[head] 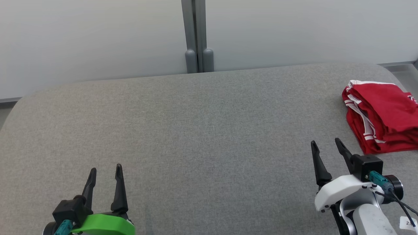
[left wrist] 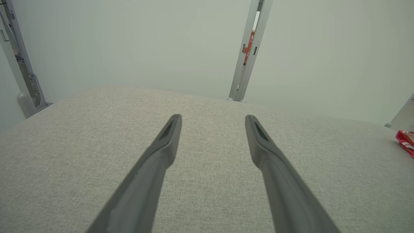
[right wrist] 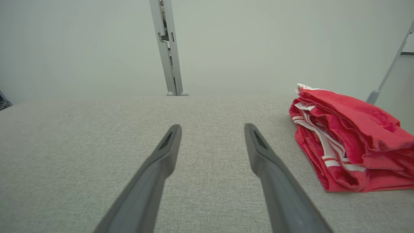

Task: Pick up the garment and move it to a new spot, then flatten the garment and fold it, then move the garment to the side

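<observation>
A red garment (head: pixel 382 114) with white stripes lies folded in a compact bundle at the far right of the grey fabric table (head: pixel 196 130). The same red garment (right wrist: pixel 352 142) shows at the right of the right wrist view, and a sliver of it (left wrist: pixel 406 142) at the right edge of the left wrist view. My right gripper (head: pixel 326 143) is open just left of and nearer than the bundle, holding nothing. At the lower left my left gripper (head: pixel 106 169) is open and empty too, far from the garment.
A pale wall runs behind the table, with a grey vertical post (head: pixel 196 36) at its middle. The table's far right corner (head: pixel 392 70) curves away just behind the garment. A wide stretch of grey cloth lies between the two grippers.
</observation>
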You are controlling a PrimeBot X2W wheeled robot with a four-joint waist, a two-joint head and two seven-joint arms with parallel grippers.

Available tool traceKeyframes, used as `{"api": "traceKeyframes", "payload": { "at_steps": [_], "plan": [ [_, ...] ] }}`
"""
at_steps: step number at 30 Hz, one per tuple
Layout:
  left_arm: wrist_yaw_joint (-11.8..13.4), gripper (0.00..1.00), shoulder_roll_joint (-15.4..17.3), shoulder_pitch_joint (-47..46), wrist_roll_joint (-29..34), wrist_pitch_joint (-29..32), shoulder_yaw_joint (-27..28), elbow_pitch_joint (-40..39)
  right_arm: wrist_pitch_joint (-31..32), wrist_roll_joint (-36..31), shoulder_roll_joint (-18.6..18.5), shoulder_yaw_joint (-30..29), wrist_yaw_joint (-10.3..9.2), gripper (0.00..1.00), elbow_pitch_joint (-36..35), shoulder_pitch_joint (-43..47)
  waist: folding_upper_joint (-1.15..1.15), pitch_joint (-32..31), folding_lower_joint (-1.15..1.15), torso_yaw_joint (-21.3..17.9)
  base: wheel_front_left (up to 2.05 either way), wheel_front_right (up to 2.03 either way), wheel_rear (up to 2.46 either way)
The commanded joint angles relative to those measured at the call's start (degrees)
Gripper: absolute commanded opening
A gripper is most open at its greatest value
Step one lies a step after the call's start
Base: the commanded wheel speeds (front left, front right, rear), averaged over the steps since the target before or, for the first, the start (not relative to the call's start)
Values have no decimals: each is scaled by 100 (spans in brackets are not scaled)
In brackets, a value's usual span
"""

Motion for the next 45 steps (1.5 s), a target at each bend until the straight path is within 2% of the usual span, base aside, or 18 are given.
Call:
{"api": "traceKeyframes", "payload": {
  "at_steps": [1, 16, 17, 22, 45],
  "plan": [
    [-14, 100, 17, 28, 26, -15, 26, -8, -36, -41, 4, -23, -9, 100, 9, 17, 0, 7, 0, 7, 0, 0, 0],
    [-38, 100, 17, 18, 9, -15, -54, 54, 11, -2, 59, -65, -9, 100, -8, 33, 0, 78, 0, 56, 0, 0, 0],
    [-16, 0, 0, 0, -31, 0, -52, 54, 11, 5, 52, -58, 0, 0, 8, 1, 0, 78, 0, 56, 0, 0, 0],
    [-13, 0, -21, 79, -41, 37, -53, 324, 33, 12, 89, -47, 1, 0, 263, 178, 0, 80, 0, 57, 0, 0, 0],
    [-100, 0, -11, -154, -2210, 648, 204, 230, 493, 2484, 116, -249, -1, 0, 60, 143, 0, 103, 0, 58, 0, 0, 0]
  ]
}}
